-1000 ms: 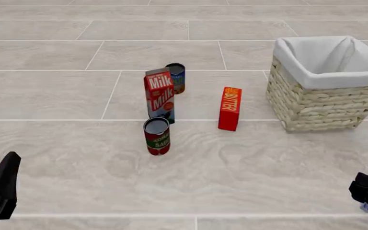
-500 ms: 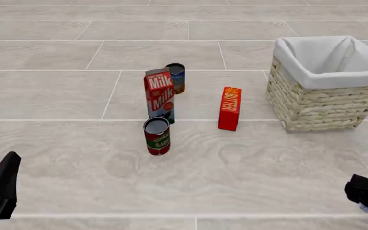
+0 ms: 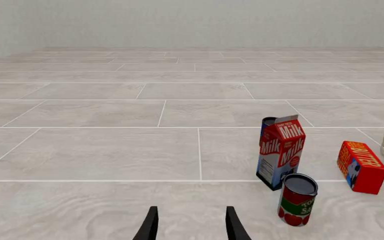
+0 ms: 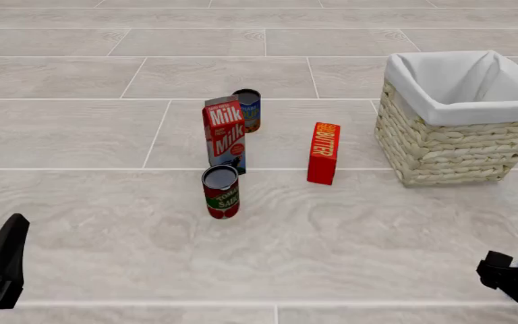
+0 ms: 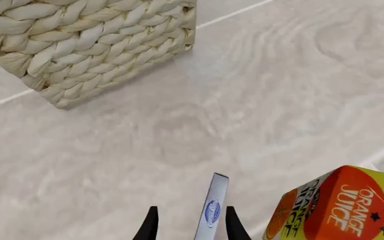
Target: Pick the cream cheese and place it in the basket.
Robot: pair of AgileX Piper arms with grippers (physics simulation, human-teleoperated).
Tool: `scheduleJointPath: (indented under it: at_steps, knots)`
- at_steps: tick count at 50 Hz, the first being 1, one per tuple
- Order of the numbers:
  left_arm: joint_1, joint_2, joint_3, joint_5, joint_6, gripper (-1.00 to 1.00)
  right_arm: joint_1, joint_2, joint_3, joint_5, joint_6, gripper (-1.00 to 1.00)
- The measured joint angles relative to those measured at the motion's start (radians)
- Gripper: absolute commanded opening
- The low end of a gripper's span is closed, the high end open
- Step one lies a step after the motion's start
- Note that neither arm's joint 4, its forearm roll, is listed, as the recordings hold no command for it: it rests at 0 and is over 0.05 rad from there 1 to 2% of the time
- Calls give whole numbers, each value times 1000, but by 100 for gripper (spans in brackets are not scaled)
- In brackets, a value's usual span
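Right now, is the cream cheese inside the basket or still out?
Still out. The cream cheese stands on edge between the right gripper fingers, beside the juice carton; the basket sits apart from it.

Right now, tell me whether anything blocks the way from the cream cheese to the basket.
Nothing visible does. The cream cheese sits between the right gripper fingers; bare floor runs to the basket. The orange juice carton stands beside the packet, off that line.
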Motion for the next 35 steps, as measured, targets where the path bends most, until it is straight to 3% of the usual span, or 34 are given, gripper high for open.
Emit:
scheduleJointPath:
  at_steps: [22, 35]
  knots:
    - [0, 0, 0, 0, 0, 100, -16, 162, 0, -145, -22, 100]
    - [0, 0, 0, 0, 0, 100, -21, 200, 0, -180, -35, 100]
